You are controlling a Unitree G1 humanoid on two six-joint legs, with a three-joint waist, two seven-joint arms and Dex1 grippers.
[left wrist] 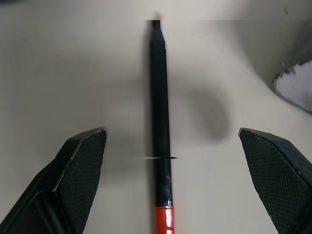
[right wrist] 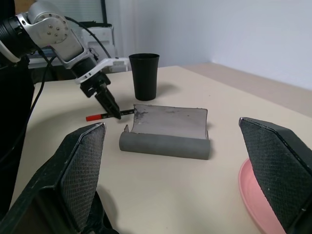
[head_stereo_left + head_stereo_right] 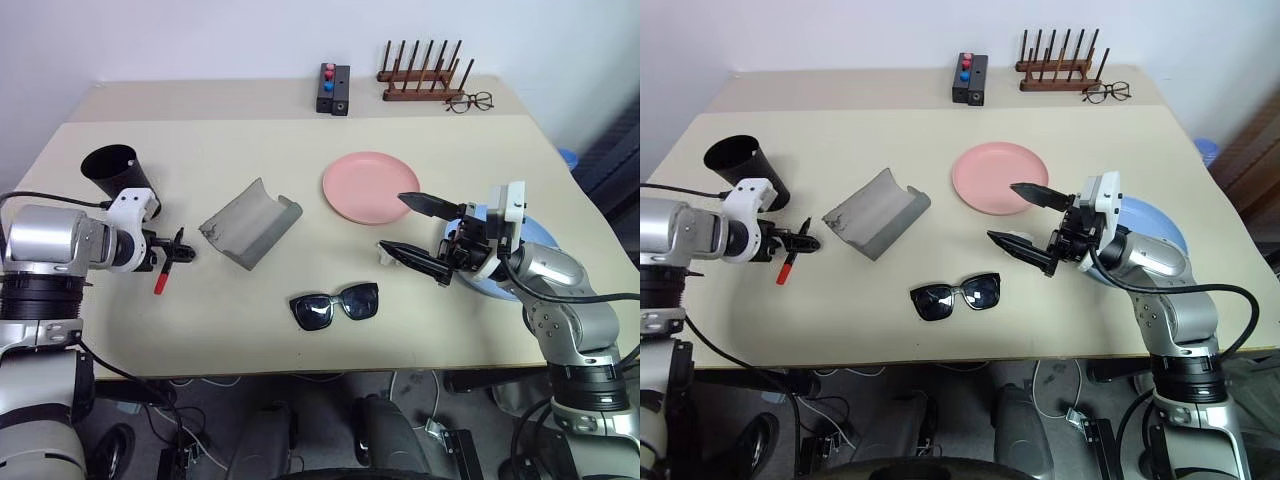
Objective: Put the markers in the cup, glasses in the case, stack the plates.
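Left end effector [image 3: 178, 250] spread, angled down over the black/red marker [image 3: 160, 278] lying on the tabletop [image 3: 300, 150], not touching it. Right end effector [image 3: 420, 232] spread, empty, above the blue plate [image 3: 1160, 228], beside the pink plate [image 3: 370, 186]. Cup [image 3: 118, 174] upright at far left. Grey case [image 3: 250, 222] open, mid-tabletop; sunglasses [image 3: 335, 304] near front edge.

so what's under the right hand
The blue plate lies under the right hand and its arm, which cover much of it. Whether anything sits on the hidden part cannot be seen.
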